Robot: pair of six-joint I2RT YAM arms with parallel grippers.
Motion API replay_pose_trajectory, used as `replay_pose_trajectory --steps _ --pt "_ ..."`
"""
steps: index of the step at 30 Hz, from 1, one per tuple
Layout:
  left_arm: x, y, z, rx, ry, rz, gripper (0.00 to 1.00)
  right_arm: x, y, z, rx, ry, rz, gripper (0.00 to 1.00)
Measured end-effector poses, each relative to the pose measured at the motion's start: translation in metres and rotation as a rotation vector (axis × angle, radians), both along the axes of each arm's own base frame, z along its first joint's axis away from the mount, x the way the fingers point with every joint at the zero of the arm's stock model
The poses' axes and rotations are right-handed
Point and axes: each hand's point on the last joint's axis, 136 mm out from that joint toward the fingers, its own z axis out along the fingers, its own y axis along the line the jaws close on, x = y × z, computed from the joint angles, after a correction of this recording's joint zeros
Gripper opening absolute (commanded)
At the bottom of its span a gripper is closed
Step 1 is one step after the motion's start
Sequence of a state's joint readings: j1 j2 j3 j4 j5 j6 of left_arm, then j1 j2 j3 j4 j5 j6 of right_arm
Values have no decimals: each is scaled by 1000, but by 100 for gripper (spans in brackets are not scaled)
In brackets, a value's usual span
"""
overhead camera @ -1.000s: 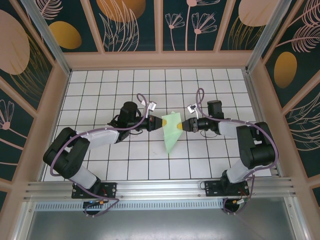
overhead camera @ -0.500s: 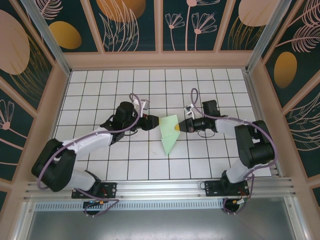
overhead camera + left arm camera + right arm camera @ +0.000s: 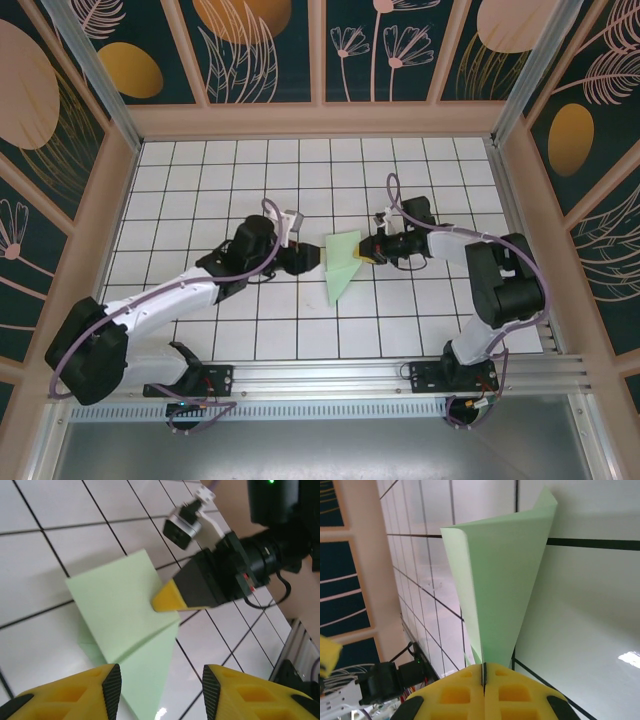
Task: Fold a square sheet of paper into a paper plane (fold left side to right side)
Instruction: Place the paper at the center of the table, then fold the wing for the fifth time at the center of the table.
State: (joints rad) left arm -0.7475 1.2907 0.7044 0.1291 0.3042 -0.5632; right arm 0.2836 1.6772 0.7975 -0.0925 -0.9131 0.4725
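Mint-green paper plane pinched in right gripper, left gripper gaping beside.

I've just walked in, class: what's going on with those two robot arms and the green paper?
Two arms are working on a piece of green paper, already folded into a narrow pointed shape, on the white grid table. The right gripper is shut on one edge of it, pinching the paper between its yellow fingers. The left gripper faces it from the other side, open and holding nothing.
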Motion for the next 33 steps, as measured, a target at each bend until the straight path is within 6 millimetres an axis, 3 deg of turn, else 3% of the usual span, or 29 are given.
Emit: replay_pose_trajectory --steps 6,11,18,26,33 --pt "-23 -24 -44 93 81 -49 51 4 -1 -5 -28 59 -30 0" --pt "-27 -45 -71 183 112 -46 52 7 -1 -5 -33 73 -33 0" --pt "-20 -66 -75 265 72 -1 60 5 -1 -5 -45 94 -33 0" --pt "-15 -73 -85 384 42 43 63 6 0 -4 -46 89 -30 0" --pt "-17 -72 -108 495 44 56 60 5 0 -6 -57 94 -33 0"
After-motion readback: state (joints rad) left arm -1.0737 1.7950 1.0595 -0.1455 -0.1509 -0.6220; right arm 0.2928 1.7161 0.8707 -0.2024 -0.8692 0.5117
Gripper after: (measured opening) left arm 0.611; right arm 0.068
